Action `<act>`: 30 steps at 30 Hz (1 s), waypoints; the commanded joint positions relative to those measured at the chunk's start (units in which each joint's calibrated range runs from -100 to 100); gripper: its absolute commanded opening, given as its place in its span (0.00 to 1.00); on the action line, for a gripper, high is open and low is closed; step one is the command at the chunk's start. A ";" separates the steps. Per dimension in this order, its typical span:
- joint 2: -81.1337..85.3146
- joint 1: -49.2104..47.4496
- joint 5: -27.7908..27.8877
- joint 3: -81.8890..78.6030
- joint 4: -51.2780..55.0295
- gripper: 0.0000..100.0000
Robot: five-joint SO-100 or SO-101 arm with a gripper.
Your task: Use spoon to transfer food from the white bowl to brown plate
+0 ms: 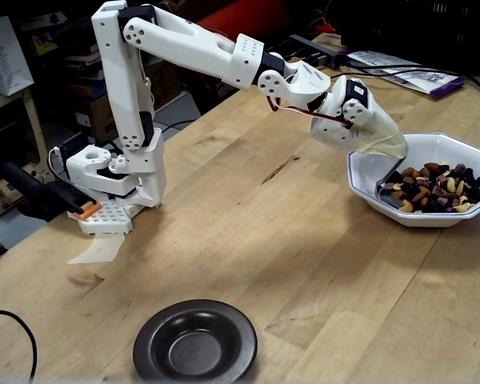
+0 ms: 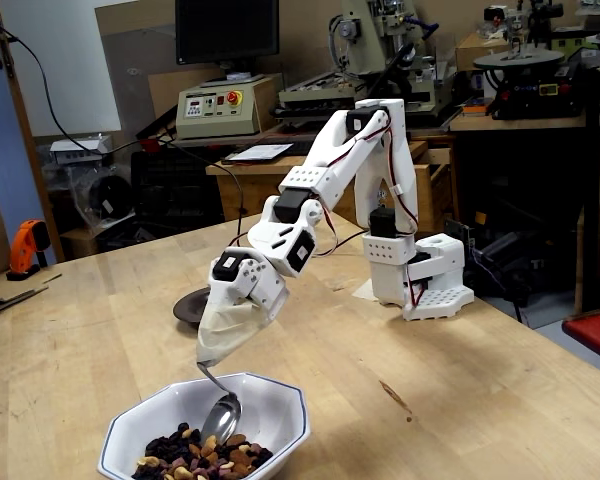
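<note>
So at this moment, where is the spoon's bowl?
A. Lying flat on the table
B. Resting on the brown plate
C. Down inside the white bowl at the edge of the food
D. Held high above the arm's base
C: in both fixed views the spoon dips inside the white bowl, its tip at the food; the brown plate sits empty.
</note>
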State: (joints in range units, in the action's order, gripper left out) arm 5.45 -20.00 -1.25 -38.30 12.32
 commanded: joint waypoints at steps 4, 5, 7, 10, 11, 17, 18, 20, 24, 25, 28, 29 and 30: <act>-0.70 0.15 -0.24 -0.11 -3.87 0.04; -0.70 0.15 -0.24 -0.11 -6.32 0.04; -0.70 0.15 -0.24 -0.55 -9.08 0.04; -0.45 0.15 -0.24 -0.73 -11.53 0.04; -0.28 0.15 -0.24 -0.64 -12.17 0.04; -0.10 0.15 -0.24 -0.73 -13.35 0.04; -0.10 0.15 -0.24 -0.82 -13.43 0.04; -0.10 0.15 -0.24 -0.82 -13.51 0.04; -0.10 0.15 -0.24 -0.90 -13.51 0.04; -0.10 0.15 -0.24 -0.90 -13.51 0.04; -0.36 0.15 -0.24 -0.99 -13.59 0.04; -0.45 0.15 -0.24 -0.99 -13.59 0.04; -0.45 0.15 -0.24 -0.99 -13.59 0.04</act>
State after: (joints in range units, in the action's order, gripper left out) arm 3.99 -20.00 -1.25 -39.31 -0.92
